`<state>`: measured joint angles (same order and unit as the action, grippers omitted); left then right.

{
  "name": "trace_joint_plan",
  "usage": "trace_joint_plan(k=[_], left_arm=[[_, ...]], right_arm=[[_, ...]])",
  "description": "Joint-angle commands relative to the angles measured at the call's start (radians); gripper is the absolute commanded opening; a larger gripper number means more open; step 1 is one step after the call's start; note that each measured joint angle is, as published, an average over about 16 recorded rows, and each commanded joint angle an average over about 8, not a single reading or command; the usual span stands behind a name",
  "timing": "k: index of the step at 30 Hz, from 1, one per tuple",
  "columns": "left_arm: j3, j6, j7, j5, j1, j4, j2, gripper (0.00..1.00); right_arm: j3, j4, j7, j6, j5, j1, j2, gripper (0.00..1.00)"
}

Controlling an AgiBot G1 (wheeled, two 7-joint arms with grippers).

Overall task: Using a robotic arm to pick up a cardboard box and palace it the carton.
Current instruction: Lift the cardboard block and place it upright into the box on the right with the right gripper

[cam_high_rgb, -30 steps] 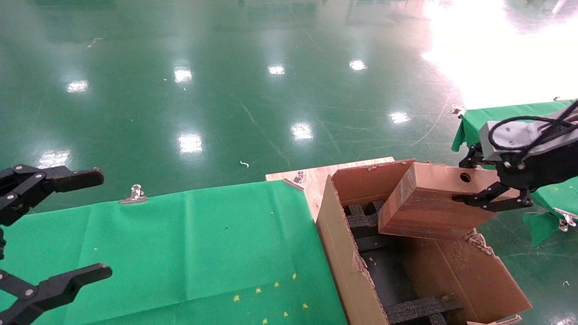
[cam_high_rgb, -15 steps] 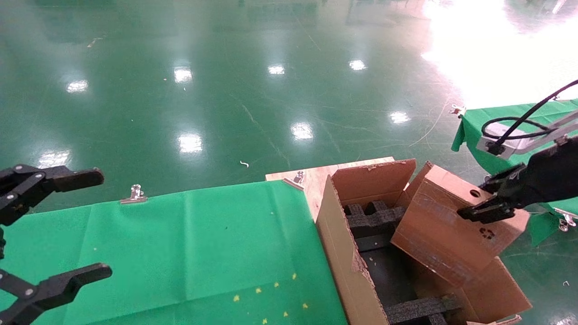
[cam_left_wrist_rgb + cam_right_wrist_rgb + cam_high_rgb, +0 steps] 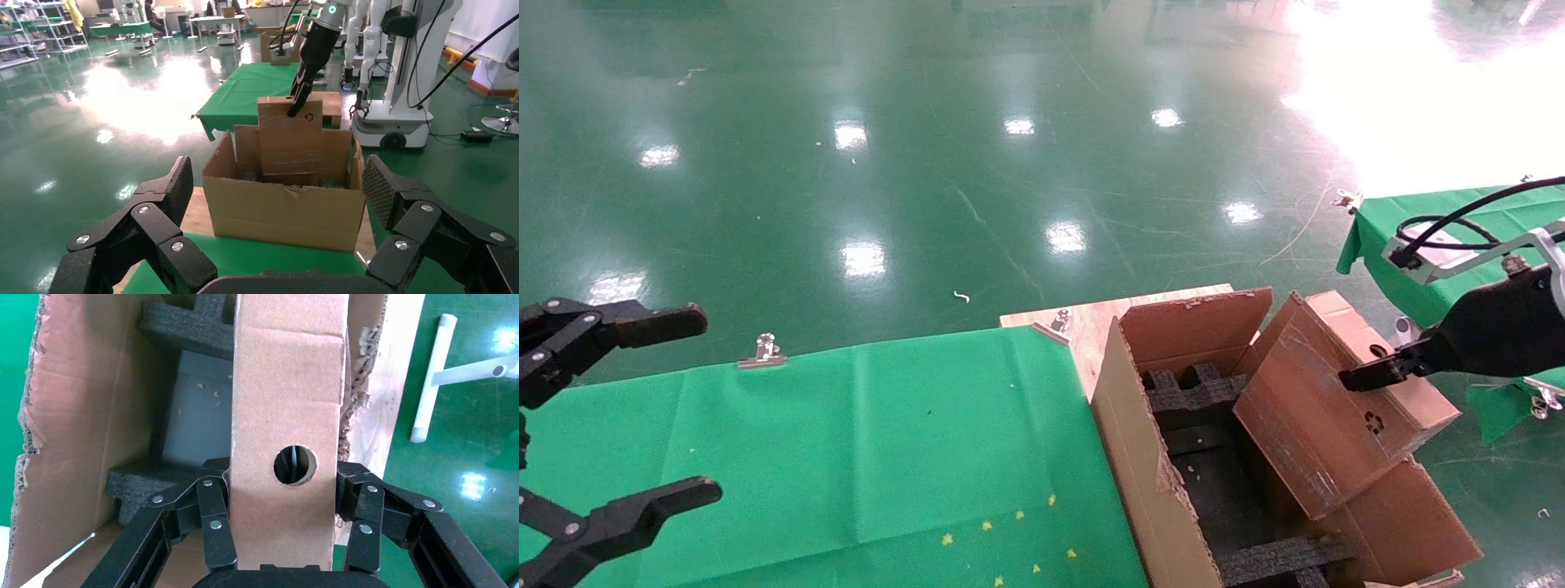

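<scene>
Head view shows the right black linked-finger pincer point(image 3: 1369, 376) clamped on the small flat brown cardboard box point(image 3: 1324, 408), tilted over the large ragged-edged brown carton point(image 3: 1140, 457) (its lower end down inside), while the left pincer point(image 3: 617, 416) hangs wide open above the green-clothed tabletop point(image 3: 846, 441).

A black recycling symbol stood printed on the cardboard box point(image 3: 1374, 422) — on its broad brown face, also seen from the left wrist view. No words, brands or numbers were legible anywhere else.
</scene>
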<state>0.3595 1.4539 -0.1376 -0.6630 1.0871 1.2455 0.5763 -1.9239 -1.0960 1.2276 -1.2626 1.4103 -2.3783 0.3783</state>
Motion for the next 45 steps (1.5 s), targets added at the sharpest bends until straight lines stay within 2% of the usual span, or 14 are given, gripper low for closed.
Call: trace_joint_plan(k=[1,9,14,22,26,45], left_arm=[[0.000,0.000,0.000,0.000,0.000,0.000,0.000,1.00],[0.000,0.000,0.000,0.000,0.000,0.000,0.000,1.00],[0.000,0.000,0.000,0.000,0.000,0.000,0.000,1.00],[0.000,0.000,0.000,0.000,0.000,0.000,0.000,1.00],[0.000,0.000,0.000,0.000,0.000,0.000,0.000,1.00],[0.000,0.000,0.000,0.001,0.000,0.000,0.000,1.00]], right_arm=[[-0.005,-0.034,0.040,0.018,0.022,-0.003,-0.003,0.00],[-0.005,-0.009,0.040,0.013,0.015,0.002,0.003,0.00],[-0.018,-0.050,0.132,0.045,0.054,0.013,0.004,0.00],[-0.047,-0.208,0.341,0.113,0.185,0.025,-0.028,0.00],[-0.061,-0.249,0.413,0.134,0.231,0.039,-0.031,0.00],[-0.104,-0.253,0.523,0.241,0.289,0.143,-0.007,0.00]])
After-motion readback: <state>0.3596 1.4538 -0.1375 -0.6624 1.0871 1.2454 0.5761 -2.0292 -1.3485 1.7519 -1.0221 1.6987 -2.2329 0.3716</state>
